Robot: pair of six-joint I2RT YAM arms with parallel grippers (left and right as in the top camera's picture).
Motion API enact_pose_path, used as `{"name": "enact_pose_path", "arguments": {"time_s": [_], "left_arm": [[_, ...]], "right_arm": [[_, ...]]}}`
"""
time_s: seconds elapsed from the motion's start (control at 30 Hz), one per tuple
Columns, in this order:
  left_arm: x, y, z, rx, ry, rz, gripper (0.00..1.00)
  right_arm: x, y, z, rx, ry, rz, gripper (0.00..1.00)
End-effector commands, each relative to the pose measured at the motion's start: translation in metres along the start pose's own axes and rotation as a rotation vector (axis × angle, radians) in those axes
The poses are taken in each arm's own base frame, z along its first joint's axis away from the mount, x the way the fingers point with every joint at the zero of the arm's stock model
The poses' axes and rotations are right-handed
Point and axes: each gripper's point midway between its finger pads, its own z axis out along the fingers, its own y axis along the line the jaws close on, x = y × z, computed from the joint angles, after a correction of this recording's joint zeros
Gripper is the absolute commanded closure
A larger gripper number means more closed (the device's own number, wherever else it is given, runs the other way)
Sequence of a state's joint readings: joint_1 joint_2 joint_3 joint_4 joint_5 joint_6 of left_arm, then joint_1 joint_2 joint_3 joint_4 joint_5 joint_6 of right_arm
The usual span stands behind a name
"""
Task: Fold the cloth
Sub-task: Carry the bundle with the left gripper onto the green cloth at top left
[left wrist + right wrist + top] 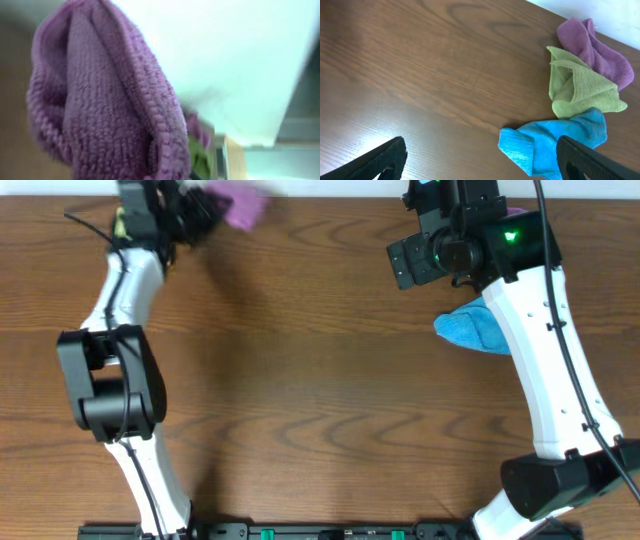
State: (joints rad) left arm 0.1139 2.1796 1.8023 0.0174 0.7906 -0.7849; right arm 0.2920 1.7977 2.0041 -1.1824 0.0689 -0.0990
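Observation:
A purple cloth [243,207] hangs bunched from my left gripper [200,210] at the far left of the table. It fills the left wrist view [105,105], where the fingers are hidden behind it. My right gripper [425,260] is open and empty above the far right of the table. In the right wrist view the open right gripper [485,162] has a crumpled blue cloth [555,142] by its right finger. The blue cloth [468,330] lies next to the right arm. A green cloth [577,90] and another purple cloth [597,50] lie beyond the blue one.
The wooden table [320,400] stretches between the two arms. The three crumpled cloths lie near the table's edge [580,17], with a white surface beyond it. The right arm [545,350] covers part of the cloths from above.

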Motion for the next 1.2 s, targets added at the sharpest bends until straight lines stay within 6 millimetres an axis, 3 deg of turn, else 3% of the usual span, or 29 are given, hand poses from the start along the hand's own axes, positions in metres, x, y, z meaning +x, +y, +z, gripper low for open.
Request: {"name": "enact_pose_path", "arguments": {"time_s": [0.0, 0.23, 0.33, 0.43, 0.6, 0.97, 1.17], "left_arm": [[-0.064, 0.008, -0.035, -0.069, -0.186, 0.007, 0.94], [-0.132, 0.073, -0.112, -0.198, -0.388, -0.057, 0.94], [-0.14, 0.091, -0.124, -0.225, -0.407, -0.055, 0.94], [-0.132, 0.111, -0.112, -0.224, -0.371, -0.078, 0.94], [-0.106, 0.142, -0.077, -0.147, -0.247, -0.124, 0.95], [-0.078, 0.196, -0.062, -0.219, -0.179, -0.233, 0.94], [-0.067, 0.208, -0.065, -0.271, -0.157, -0.287, 0.94]], "right_arm": [[-0.005, -0.006, -0.012, 0.016, -0.03, -0.007, 0.05], [-0.005, -0.006, -0.012, 0.016, -0.029, -0.007, 0.05], [-0.005, -0.005, -0.012, 0.015, -0.032, -0.008, 0.05], [-0.007, -0.003, -0.012, 0.007, -0.04, -0.009, 0.05], [-0.008, 0.003, -0.012, -0.03, -0.044, 0.002, 0.05], [-0.005, 0.007, -0.012, -0.052, -0.029, 0.065, 0.06], [-0.005, 0.01, -0.012, -0.067, -0.031, 0.064, 0.06]]}}
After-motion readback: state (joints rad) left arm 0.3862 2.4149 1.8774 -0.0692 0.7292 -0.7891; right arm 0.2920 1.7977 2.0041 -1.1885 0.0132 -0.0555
